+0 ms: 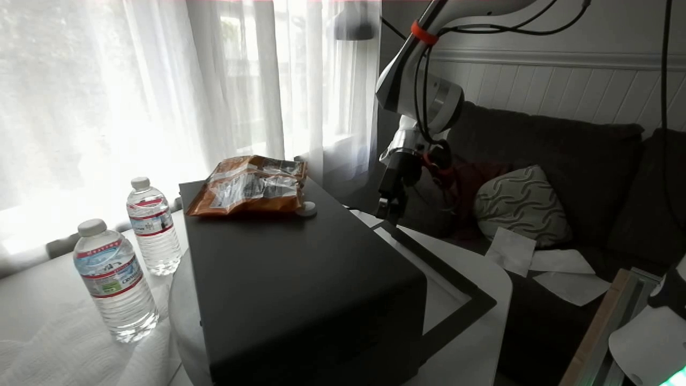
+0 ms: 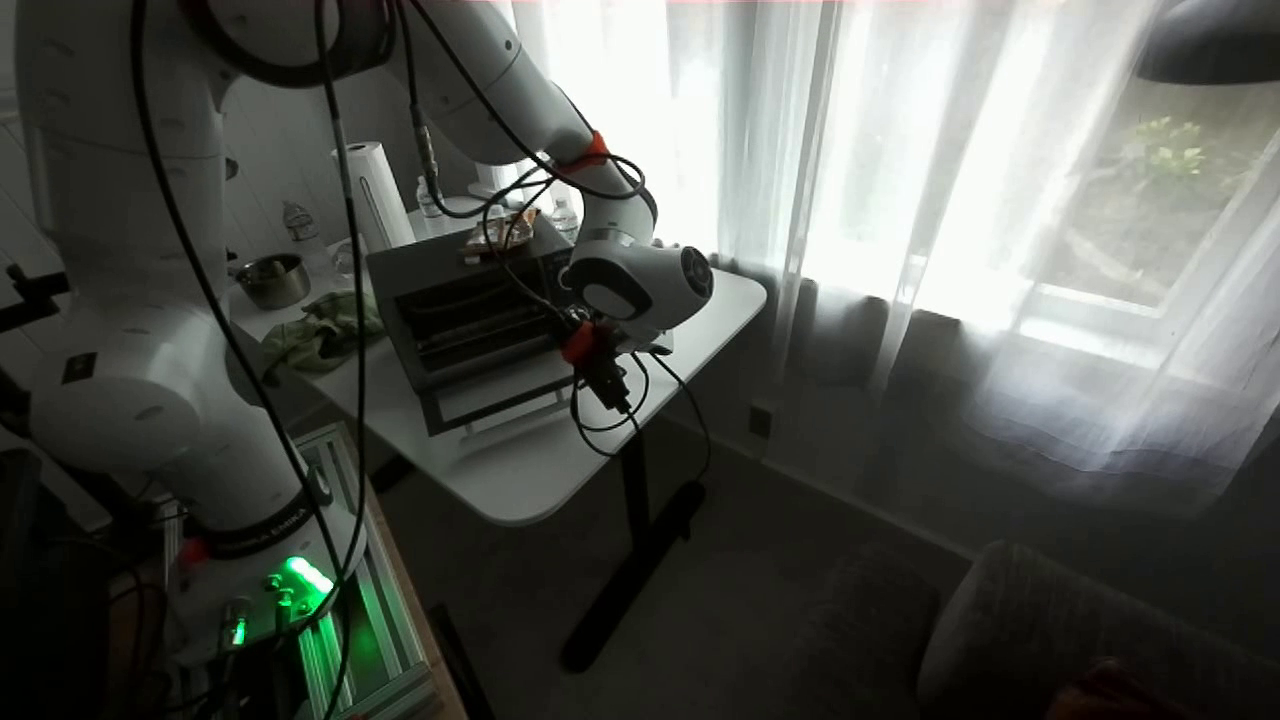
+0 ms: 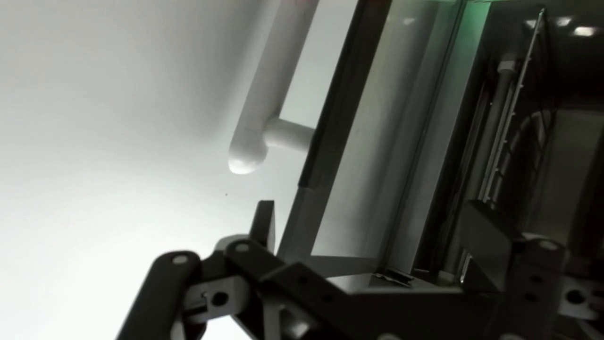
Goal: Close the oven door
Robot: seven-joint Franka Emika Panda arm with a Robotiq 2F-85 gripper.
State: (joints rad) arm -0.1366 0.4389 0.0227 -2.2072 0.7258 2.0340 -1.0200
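The oven (image 1: 300,289) stands on a white table, its black top and side showing. Its front opening faces out in an exterior view (image 2: 385,270). The oven door (image 1: 458,319) hangs open and lowered, a dark frame around a see-through window. It also shows in an exterior view (image 2: 490,406) and in the wrist view (image 3: 342,108). Its pale bar handle (image 3: 271,80) runs along the outer edge. My gripper (image 3: 377,231) is open and empty, also seen in both exterior views (image 1: 392,206) (image 2: 618,392). It is at one end of the door; whether it touches is unclear.
An orange bag (image 1: 252,187) lies on the oven top. Two water bottles (image 1: 115,281) (image 1: 154,228) stand beside the oven. A metal pot (image 2: 273,281), green cloth (image 2: 325,330) and paper roll (image 2: 375,195) are on the other side. The white table (image 2: 520,490) ends in front of the door.
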